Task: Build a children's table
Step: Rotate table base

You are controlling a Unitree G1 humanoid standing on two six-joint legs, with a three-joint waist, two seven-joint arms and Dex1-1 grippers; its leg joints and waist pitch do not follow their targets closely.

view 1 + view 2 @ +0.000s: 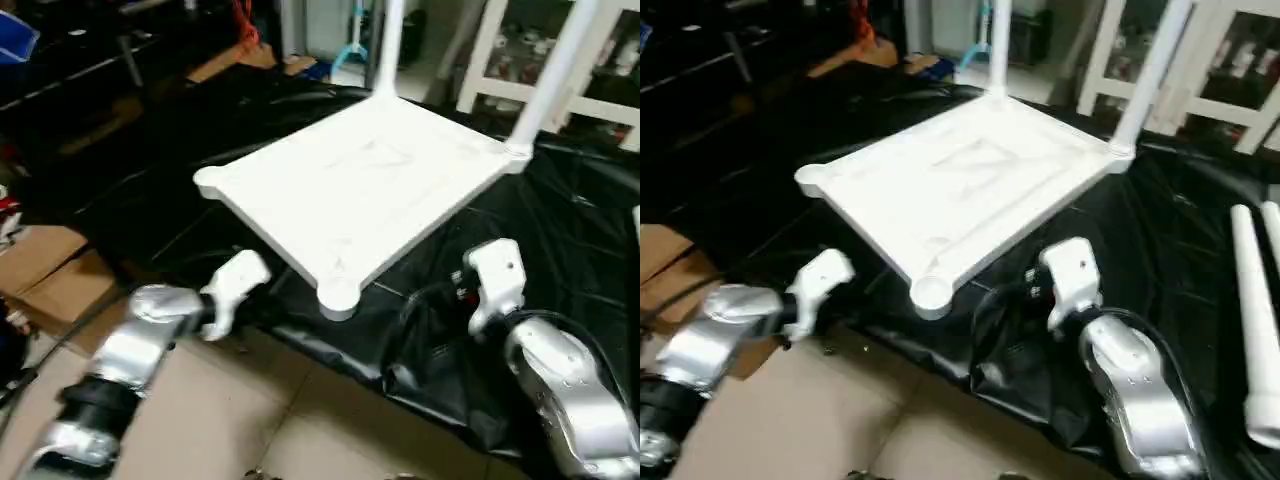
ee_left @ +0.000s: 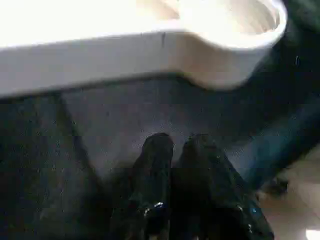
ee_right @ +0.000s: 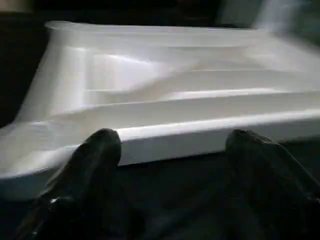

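**Top lying ribs-up on black sheet, both grippers empty at its near edge**

Head views: The top is lying upside down on a black sheet, its ribbed underside facing up. Two legs are standing upright in the far corners: one leg at the back, another leg at the back right. The near socket and the left socket are sitting empty. The left arm is reaching in from the lower left, its wrist just beside the near socket, over the sheet's edge and the tiled floor. The right arm is coming in from the lower right, its white wrist block near the top's near right edge. In the right eye view, two loose legs are lying side by side on the sheet at the right, well apart from the top. A white cabinet is standing behind, and a cardboard box is sitting at the left.

Left wrist view: The left gripper is pointing at the sheet just below the top's rim and the near socket. Its fingers are pressed nearly together, grasping nothing.

Right wrist view: The right gripper is facing the top's edge. Its fingers are spread wide, released, with the rim showing between them and nothing held.
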